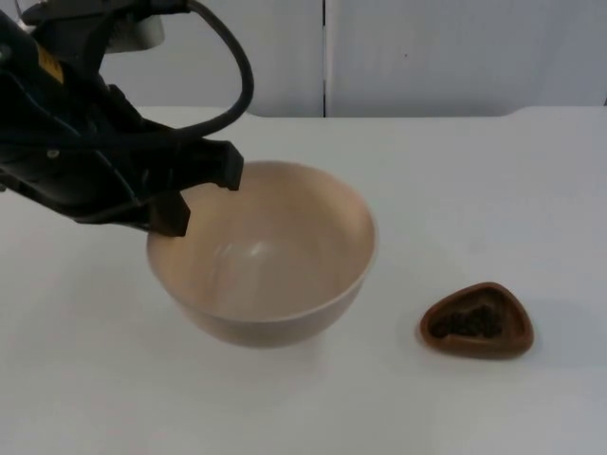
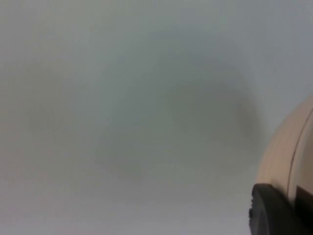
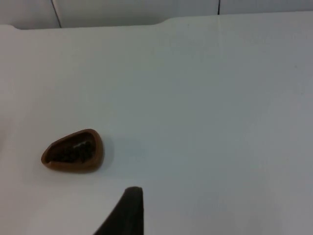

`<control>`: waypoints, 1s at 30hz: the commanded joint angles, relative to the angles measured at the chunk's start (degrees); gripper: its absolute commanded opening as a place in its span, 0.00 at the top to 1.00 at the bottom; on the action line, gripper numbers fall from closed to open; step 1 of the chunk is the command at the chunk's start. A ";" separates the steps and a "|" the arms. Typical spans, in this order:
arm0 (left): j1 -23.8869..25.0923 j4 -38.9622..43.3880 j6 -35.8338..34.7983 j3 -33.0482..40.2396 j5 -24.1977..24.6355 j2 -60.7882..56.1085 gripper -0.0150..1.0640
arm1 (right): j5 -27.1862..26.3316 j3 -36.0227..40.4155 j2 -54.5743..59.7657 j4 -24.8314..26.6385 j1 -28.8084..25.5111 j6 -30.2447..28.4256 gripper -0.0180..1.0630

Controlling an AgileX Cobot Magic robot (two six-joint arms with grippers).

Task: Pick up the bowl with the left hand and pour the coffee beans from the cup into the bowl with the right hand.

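- bowl point(image 1: 270, 261): beige, sitting on the white table point(image 1: 474, 190), left gripper point(image 1: 201, 194) clamping its rim.
- cup point(image 1: 477, 322): brown, holding coffee beans point(image 1: 467, 323), standing well apart, nothing blocking.
- right gripper point(image 3: 128, 210): hovering near cup; finger state cannot be told.

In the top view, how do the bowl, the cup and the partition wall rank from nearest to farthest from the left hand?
1. Bowl: the left hand is at its rim, on the table's left half.
2. Partition wall: behind the table, beyond the hand.
3. Cup: holds the coffee beans, on the table to the bowl's right.
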 commanded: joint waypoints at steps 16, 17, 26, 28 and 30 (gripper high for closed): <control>0.15 -0.89 1.80 0.27 -0.19 -0.51 0.99 | 0.35 -18.37 31.57 0.44 -0.30 -2.10 0.01; 0.15 -0.89 1.80 0.27 -0.19 -0.51 0.99 | 0.35 -20.01 33.96 0.58 -0.30 -2.79 0.01; 0.15 -0.89 1.80 0.27 -0.19 -0.51 0.99 | 3.36 -28.68 47.87 1.69 -0.30 -3.17 0.01; 0.15 -0.89 1.80 0.27 -0.19 -0.51 0.99 | 4.45 -30.70 52.24 3.68 -0.30 -3.45 0.01; 0.15 -0.89 1.80 0.27 -0.19 -0.51 0.99 | 4.87 -31.76 55.78 4.97 -0.30 -4.34 0.01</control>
